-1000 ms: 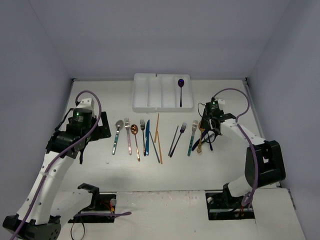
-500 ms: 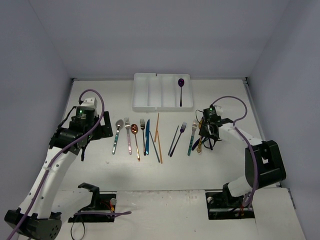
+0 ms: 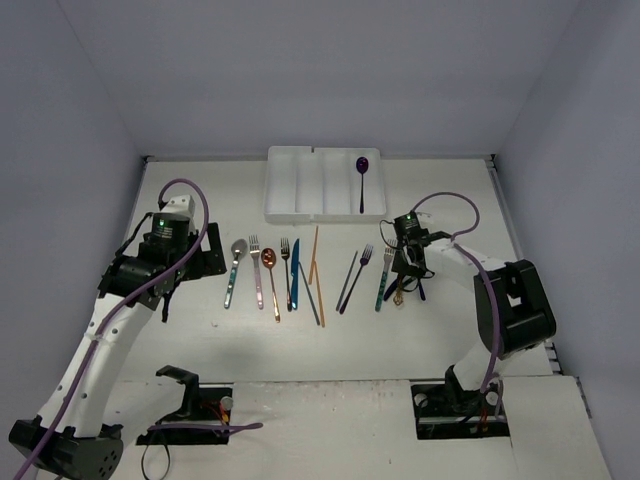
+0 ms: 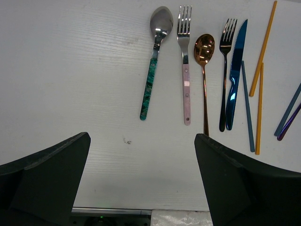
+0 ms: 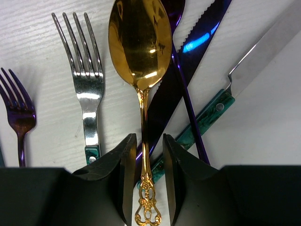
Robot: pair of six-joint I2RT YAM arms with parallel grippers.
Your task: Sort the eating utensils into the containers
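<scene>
- At the upper middle of the overhead view, the white tray (image 3: 300, 185) holds only one utensil. It is a purple spoon (image 3: 361, 180), lying in the rightmost compartment, and the other compartments look bare.
- Below the tray, all the other utensils lie in a loose row on the table (image 3: 250, 340). I judge that the sorting has hardly begun (one piece in, more than a dozen left).
- In the left part of this row are a teal-handled spoon (image 4: 151, 80), a pink-handled fork (image 4: 186, 70), a copper spoon (image 4: 204, 52), a black fork (image 4: 225, 75), a blue knife (image 4: 236, 75) and orange chopsticks (image 4: 262, 52).
- At the right end of the row, the right gripper (image 5: 149, 141) is low over a small crossed pile. Its jaws stand on both sides of the handle of a gold spoon (image 5: 140, 42). They are narrow, but a slit shows beside the handle, so they are not yet pinching it.
- To the left of the row, the left gripper (image 4: 141, 141) is spread wide and carries nothing.
</scene>
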